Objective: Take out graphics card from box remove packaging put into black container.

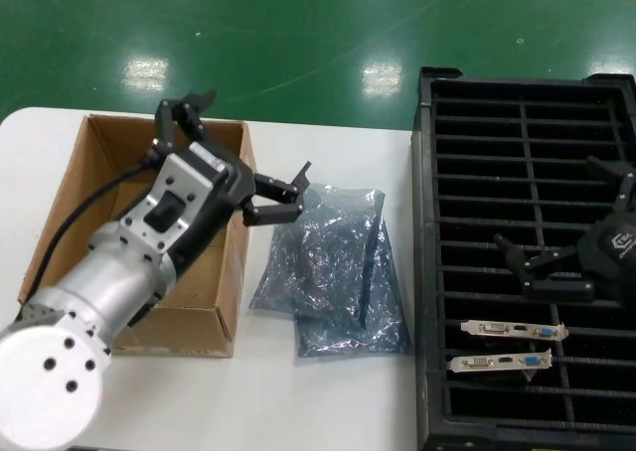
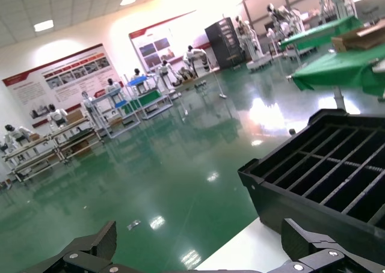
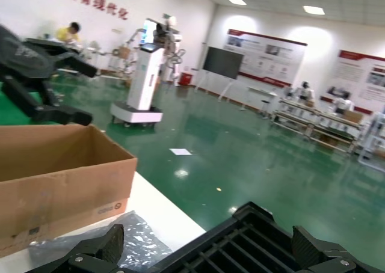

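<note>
A: Graphics card (image 1: 514, 329) first: where?

B: Stood on edge in a near slot of the black container (image 1: 427, 272), silver bracket up. Second card (image 1: 500, 362) in the next slot toward the robot. So 2 seated, presumably on edge to fit the narrow ribs.

A: And the left gripper (image 1: 241, 148)?

B: Hanging above the right wall of the box (image 1: 70, 203), spread wide, gripping nothing. Pointing nearly level out across the room, not down into the box.

A: Why there?

B: Hard to say. Probably between steps: either about to dip into the box for another card, or about to reach toward the packaging (image 1: 333, 237) just beside it. Most of the box floor hidden behind the arm, so no telling what remains inside.

A: Packaging lying how?

B: Crumpled on the white table (image 1: 328, 401) between box and container, overlapping a flatter bluish bag (image 1: 383, 337). Dark thin strip visible through the plastic; possibly a card inside, cannot tell.

A: Right gripper (image 1: 561, 223)?

B: Poised over the container's middle rows, just behind the 2 cards, fully open and empty too. Looks placed for slotting, or waiting its turn.
</note>
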You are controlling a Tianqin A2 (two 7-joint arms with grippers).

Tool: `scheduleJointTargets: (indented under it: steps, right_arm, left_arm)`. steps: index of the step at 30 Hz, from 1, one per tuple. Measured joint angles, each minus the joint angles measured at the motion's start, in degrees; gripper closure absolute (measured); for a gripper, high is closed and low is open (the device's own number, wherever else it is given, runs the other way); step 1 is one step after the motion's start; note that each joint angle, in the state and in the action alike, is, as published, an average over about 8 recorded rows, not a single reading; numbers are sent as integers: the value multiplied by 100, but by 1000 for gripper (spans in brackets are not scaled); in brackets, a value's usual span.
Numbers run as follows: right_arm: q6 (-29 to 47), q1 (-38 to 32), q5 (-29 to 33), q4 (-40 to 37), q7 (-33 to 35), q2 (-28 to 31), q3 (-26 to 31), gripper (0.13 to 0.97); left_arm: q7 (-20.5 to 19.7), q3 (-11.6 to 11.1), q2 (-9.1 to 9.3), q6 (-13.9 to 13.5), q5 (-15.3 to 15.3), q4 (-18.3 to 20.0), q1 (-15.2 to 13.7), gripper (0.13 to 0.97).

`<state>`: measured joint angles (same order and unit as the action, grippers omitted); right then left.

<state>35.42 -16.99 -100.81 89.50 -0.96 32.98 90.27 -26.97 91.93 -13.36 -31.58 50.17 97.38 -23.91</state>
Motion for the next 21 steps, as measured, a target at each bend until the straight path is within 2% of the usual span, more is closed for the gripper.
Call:
scheduleJointTargets:
  steps: [21]
  right_arm:
    - [-1625,780,-107,100,44,-724,64,129]
  left_arm:
    - [1236,-12,-176,1448,2429,-262,1097,132]
